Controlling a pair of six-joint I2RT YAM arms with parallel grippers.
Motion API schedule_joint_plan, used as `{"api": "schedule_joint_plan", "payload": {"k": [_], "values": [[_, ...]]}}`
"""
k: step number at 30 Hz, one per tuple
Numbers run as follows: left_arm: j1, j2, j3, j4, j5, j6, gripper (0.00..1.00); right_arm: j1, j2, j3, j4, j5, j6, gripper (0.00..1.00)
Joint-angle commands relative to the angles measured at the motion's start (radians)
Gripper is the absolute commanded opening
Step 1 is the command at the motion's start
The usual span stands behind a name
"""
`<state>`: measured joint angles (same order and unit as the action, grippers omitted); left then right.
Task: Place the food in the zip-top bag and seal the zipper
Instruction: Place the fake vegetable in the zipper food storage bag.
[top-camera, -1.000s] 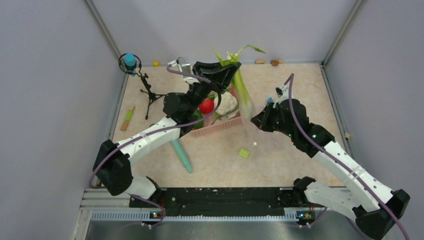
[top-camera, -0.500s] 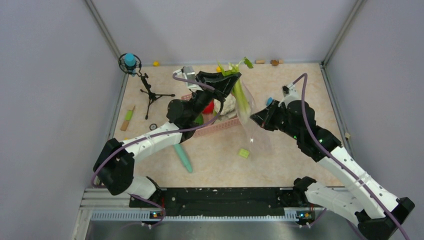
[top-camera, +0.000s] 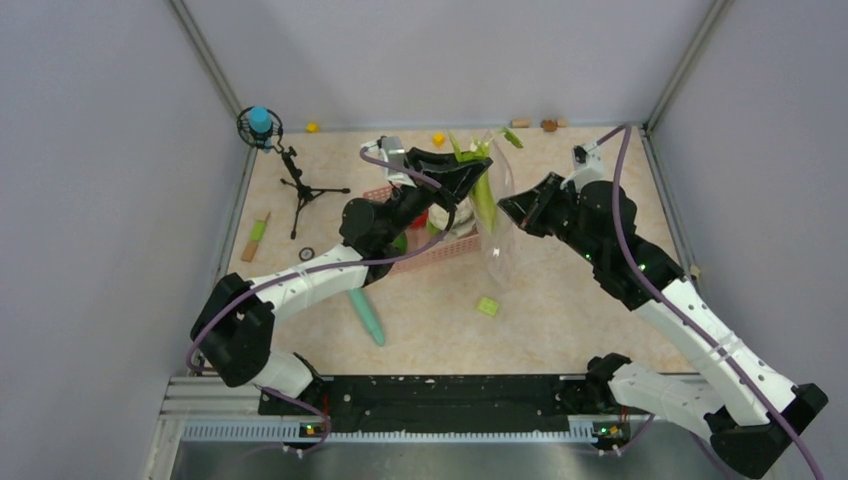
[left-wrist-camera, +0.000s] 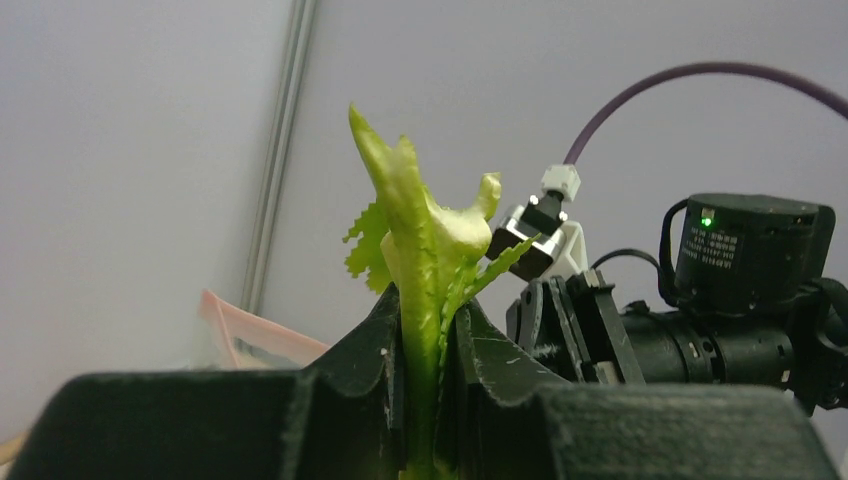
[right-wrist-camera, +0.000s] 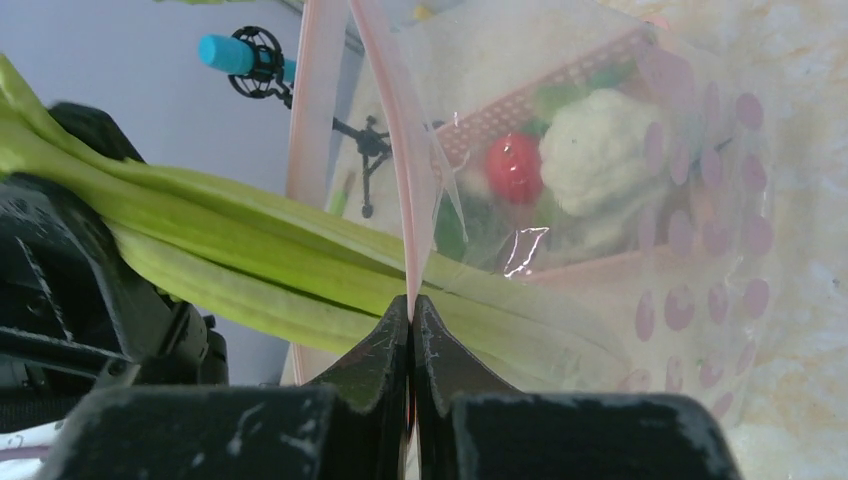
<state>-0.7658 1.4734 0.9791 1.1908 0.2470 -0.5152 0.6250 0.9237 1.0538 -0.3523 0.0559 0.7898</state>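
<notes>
Jaws over beige tabletop (top-camera: 560, 320), grey walls (top-camera: 100, 200)

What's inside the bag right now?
Only the celery, gripped by the left gripper, appears to reach into the bag; its tip blurs behind the plastic. The tomato and cauliflower seen through it lie in the basket behind.

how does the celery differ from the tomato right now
The celery stalk is long and pale green; the tomato is round and red. The celery stalk is pinched in the left claw and held up at the zip-top bag; the tomato lies untouched in the pink basket. Both are toy vegetables.
</notes>
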Motion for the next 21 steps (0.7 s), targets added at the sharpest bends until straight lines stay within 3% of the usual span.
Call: {"api": "schedule_joint_plan", "payload": {"k": [1,10,14,21], "values": [[-0.003,-0.004,0.000,-0.029,0.062,0.032,0.00,-0.007,0.031,0.079,0.086,0.036,0.007,0.00],[-0.003,-0.094,-0.096,-0.154,0.024,0.082,0.00,-0.017,0.031,0.101,0.059,0.158,-0.020,0.00],[-0.003,-0.108,-0.067,-0.275,0.066,0.091,0.00,-0.021,0.035,0.097,0.059,0.189,-0.020,0.00],[-0.003,-0.117,-0.012,-0.502,0.002,0.148,0.00,-0.030,0.020,0.093,0.075,0.248,-0.043,0.00]]}}
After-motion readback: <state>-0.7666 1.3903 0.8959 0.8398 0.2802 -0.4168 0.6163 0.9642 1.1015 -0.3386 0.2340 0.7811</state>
